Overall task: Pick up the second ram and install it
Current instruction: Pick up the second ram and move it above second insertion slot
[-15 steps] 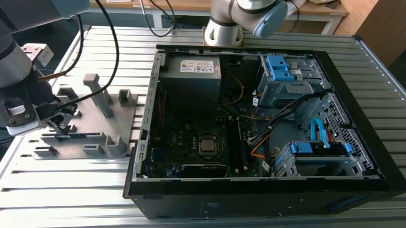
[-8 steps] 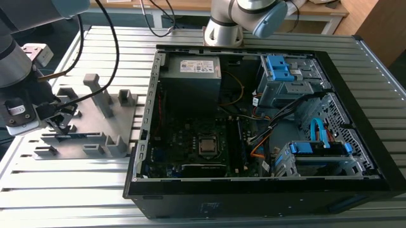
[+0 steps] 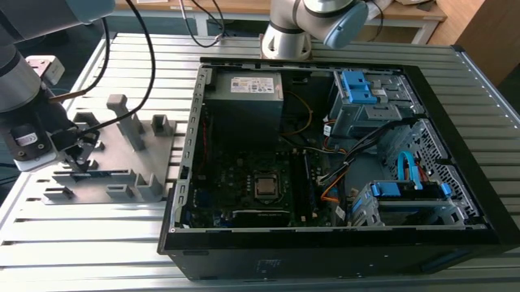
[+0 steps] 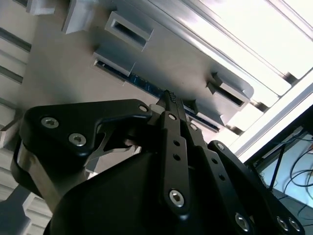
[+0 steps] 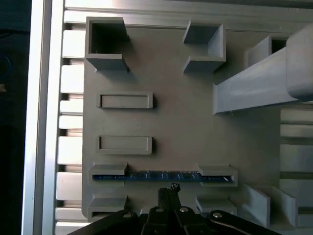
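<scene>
The gripper [image 4: 169,95] looms nearest in the second wrist view, its claw clenched on nothing, tips pressed together just above the second ram [image 4: 146,84]. The second ram stands on edge in a slot of the grey fixture [image 4: 161,54]. In the first wrist view the second ram [image 5: 161,176] spans 2 slotted blocks, with the gripper [image 5: 168,188] just beside its middle. In the exterior view the gripper [image 3: 79,159] hangs over the grey fixture [image 3: 146,143] at the exterior view's left. The open computer case [image 3: 325,255] lies to the right.

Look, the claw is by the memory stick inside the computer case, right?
No. The second ram stands in the grey fixture, not in the computer case; the first wrist view shows it. The claw is by it.
</scene>
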Robot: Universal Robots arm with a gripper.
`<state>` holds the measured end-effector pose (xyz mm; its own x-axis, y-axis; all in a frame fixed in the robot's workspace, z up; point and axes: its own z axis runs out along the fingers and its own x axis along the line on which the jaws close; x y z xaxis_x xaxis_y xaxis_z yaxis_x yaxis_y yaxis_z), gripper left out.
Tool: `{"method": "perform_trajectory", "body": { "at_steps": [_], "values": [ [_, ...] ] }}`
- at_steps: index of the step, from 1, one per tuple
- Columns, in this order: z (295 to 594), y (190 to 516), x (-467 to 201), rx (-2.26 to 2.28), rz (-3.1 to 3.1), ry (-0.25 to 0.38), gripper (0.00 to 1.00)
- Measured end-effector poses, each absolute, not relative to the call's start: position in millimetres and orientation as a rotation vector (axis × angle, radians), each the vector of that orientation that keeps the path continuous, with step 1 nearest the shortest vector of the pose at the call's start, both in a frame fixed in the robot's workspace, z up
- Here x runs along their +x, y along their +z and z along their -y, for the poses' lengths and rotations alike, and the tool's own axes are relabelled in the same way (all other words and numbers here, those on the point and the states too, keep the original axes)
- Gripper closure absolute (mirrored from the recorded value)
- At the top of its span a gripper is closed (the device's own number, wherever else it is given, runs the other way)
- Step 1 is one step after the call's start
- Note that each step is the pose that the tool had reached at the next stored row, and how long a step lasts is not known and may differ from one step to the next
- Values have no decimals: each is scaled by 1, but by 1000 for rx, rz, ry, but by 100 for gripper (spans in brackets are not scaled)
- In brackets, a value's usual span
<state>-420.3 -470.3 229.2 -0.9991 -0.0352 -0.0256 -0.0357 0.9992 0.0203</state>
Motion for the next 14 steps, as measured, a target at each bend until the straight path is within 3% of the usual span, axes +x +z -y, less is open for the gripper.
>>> {"method": "perform_trajectory", "body": {
  "at_steps": [14],
  "values": [
    [470, 229, -420, -341, -3099, 36, 90]
  ]
}}
